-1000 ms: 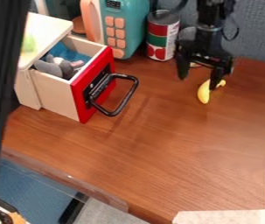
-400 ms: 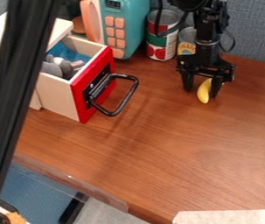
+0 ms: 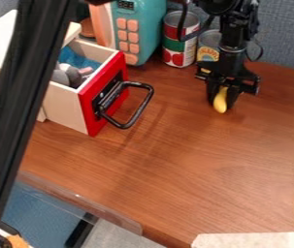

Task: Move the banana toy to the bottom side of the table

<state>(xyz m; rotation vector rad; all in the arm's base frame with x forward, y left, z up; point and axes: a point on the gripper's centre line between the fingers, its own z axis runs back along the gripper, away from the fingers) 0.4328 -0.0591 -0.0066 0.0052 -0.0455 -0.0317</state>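
The black gripper (image 3: 221, 100) hangs low over the back right part of the wooden table (image 3: 194, 160), in front of the cans. Its two fingers stand close on either side of the yellow banana toy (image 3: 220, 100) and appear closed on it. The banana's front end sticks out between them toward the camera, while its back part is hidden by the gripper.
A wooden box with an open red-fronted drawer (image 3: 102, 97) and black handle (image 3: 136, 107) stands at the left. Behind are a teal toy microwave (image 3: 138, 29) and two cans (image 3: 180, 41) (image 3: 208, 44). Pale tape (image 3: 253, 240) marks the front right. A black bar (image 3: 26, 101) crosses the left.
The gripper has lowered around the banana, and its fingers have drawn together on it. The banana has shifted slightly left and turned. The black bar at the left has moved right.
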